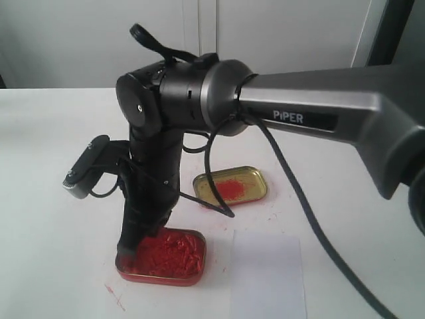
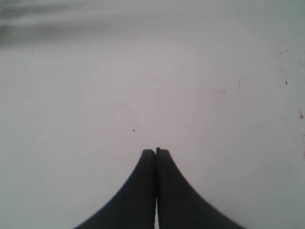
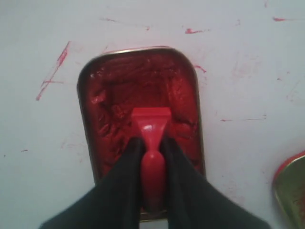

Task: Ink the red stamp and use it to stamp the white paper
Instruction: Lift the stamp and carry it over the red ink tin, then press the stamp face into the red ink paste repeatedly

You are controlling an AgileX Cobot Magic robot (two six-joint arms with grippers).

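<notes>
Exterior view: ink tin [image 1: 174, 259] lower left of centre; stamp [image 3: 151, 119] in the air above it, between right gripper [image 3: 151, 143] fingers; lid [image 1: 231, 185] behind-right of tin, apart; paper [image 1: 267, 276] just right of tin, bottom centre; all but stamp on table [image 1: 53, 199].

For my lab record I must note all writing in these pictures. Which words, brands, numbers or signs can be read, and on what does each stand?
"PiPER": light letters on a dark strip on the right arm, exterior view.
Nothing else: the ink tin, the gold lid, the white paper and the red stamp carry no readable writing; the wrist views show none.
</notes>
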